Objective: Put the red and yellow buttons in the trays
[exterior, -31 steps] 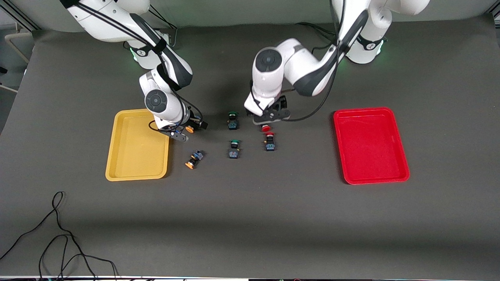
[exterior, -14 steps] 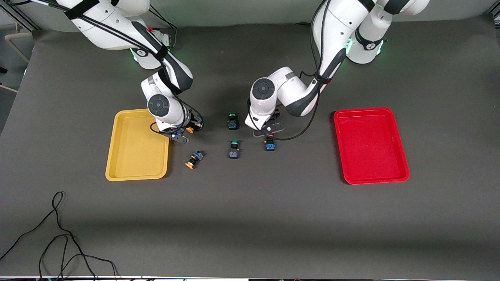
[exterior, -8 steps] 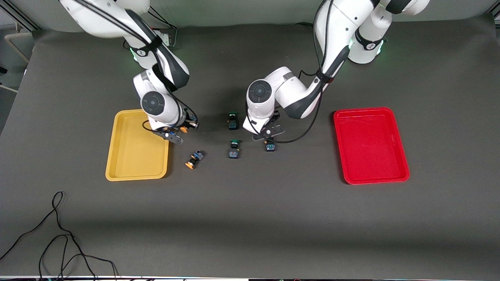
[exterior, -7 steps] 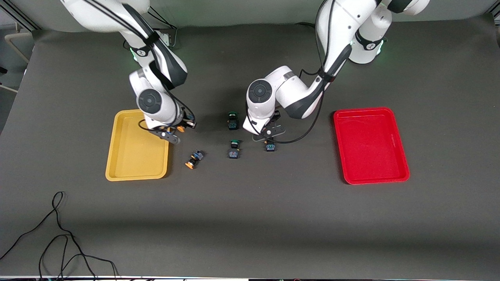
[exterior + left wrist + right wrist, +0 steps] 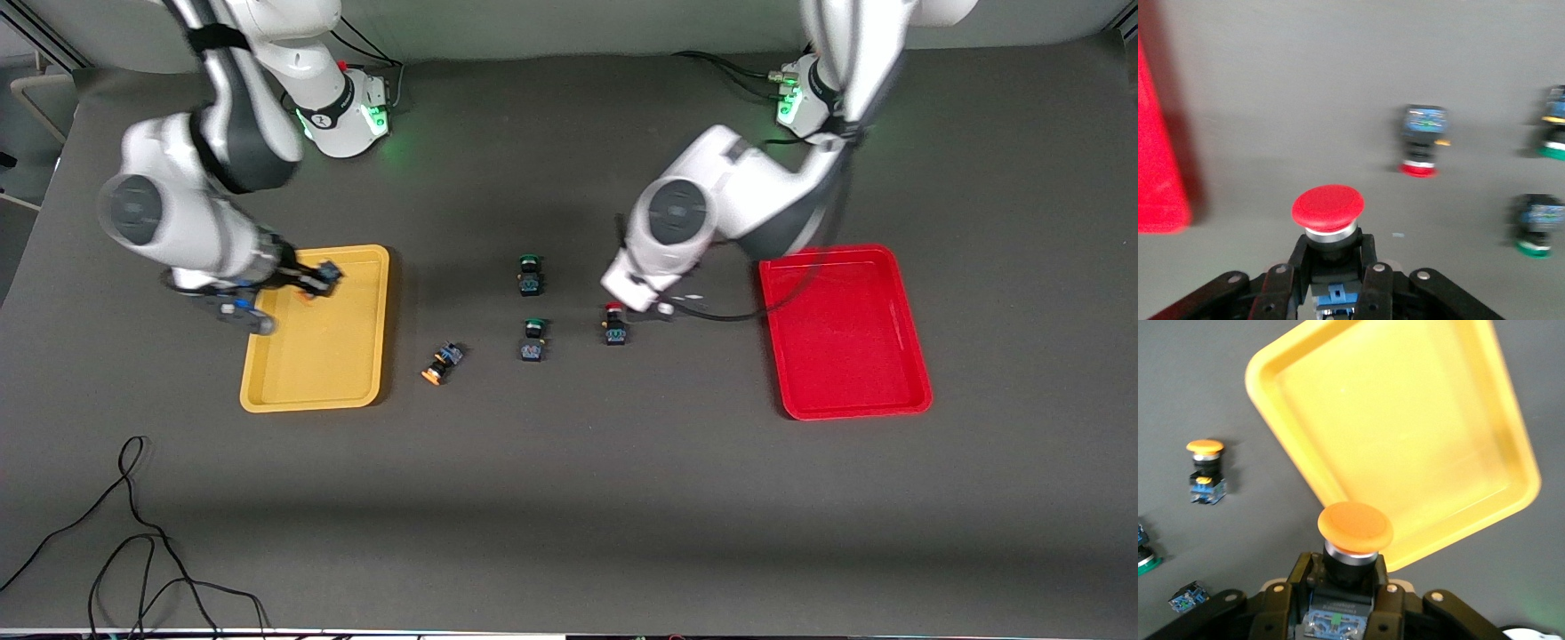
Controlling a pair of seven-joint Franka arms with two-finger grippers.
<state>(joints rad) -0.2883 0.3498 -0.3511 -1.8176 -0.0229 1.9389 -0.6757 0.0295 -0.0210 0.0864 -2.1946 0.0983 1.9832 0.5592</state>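
The right hand point(image 5: 1341, 600) is clenched on an orange-capped button point(image 5: 1355, 527), holding it over the yellow tray point(image 5: 373, 320) at the rim toward the robots' bases. The left hand point(image 5: 1331, 287) grips a red-capped button point(image 5: 1328, 208) in the air over the dark surface point(image 5: 569, 498), apparently between the red tray point(image 5: 845, 329) and the second red-capped button point(image 5: 613, 327). Another orange-capped button point(image 5: 440, 364) lies tipped over just beside the yellow tray, toward two green-capped buttons point(image 5: 532, 340).
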